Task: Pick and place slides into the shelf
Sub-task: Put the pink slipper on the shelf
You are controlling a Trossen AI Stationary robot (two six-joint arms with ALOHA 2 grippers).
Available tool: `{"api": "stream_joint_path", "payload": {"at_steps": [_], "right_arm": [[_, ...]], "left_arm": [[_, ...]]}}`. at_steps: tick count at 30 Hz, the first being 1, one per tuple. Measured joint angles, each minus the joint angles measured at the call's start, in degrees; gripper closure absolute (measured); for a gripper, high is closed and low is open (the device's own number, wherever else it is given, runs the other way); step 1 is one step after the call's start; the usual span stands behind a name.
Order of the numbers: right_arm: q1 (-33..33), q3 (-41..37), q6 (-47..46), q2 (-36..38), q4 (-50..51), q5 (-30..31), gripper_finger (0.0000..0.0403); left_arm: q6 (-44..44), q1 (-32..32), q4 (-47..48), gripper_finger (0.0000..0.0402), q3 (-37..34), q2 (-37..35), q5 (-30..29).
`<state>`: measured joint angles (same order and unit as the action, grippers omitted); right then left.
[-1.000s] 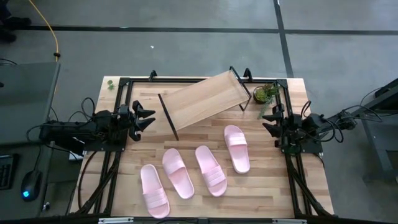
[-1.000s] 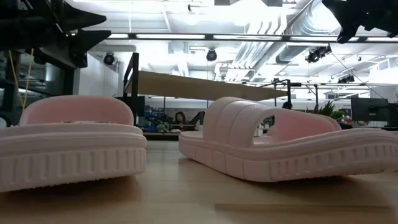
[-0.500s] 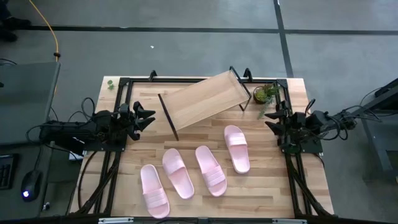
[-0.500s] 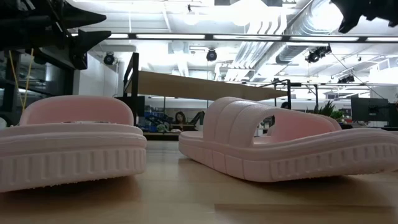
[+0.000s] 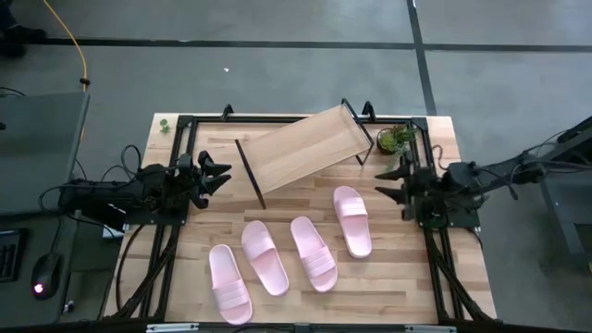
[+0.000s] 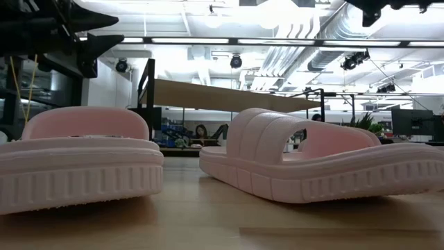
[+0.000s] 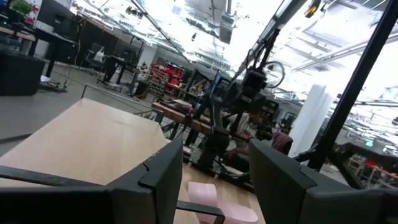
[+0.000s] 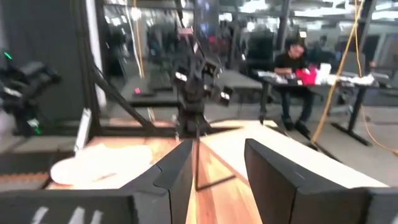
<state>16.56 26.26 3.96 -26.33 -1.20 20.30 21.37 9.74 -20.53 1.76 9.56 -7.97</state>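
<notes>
Wooden tabletop [image 5: 388,277], shelf [image 5: 305,148] angled between both arms. Four slides [image 5: 291,254] in row, all nearer than grippers. Right gripper [image 5: 389,181] fingers spread, empty, high above the table. Left gripper [image 5: 219,176] also spread, empty.

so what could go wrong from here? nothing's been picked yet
1. The shelf sits skewed on the table, so slides placed square to the table may overhang an edge.
2. The four slides lie close together; the open right gripper could nudge a neighbour while taking the nearest slide.
3. The plant stands beside the shelf's right end, within the right arm's likely path.
</notes>
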Motion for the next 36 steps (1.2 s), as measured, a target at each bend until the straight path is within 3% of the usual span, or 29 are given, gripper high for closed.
{"api": "stream_joint_path", "payload": {"at_steps": [6, 17, 22, 27, 36], "right_arm": [[2.15, 9.86, -0.2, -14.15, 9.48, 4.87, 0.0267], [13.06, 29.29, -5.47, -36.72, 29.76, 25.85, 0.0267], [17.19, 37.02, -12.51, -45.19, 42.88, 32.88, 0.0267], [19.58, 42.37, -22.95, -52.48, 56.26, 35.68, 0.0267], [21.03, 43.19, -39.59, -62.72, 73.39, 33.24, 0.0267]], "left_arm": [[0.1, 0.0, 1.61, 0.0236, -0.02, 0.0, 0.02], [0.08, 0.0, 1.51, 0.0236, -0.02, 0.0, 0.02], [0.07, 0.0, 1.43, 0.0236, -0.02, 0.0, 0.02], [0.06, 0.0, 1.39, 0.0236, -0.02, 0.0, 0.02], [-0.07, 0.0, 0.98, 0.0236, 1.07, -0.02, 0.02]]}}
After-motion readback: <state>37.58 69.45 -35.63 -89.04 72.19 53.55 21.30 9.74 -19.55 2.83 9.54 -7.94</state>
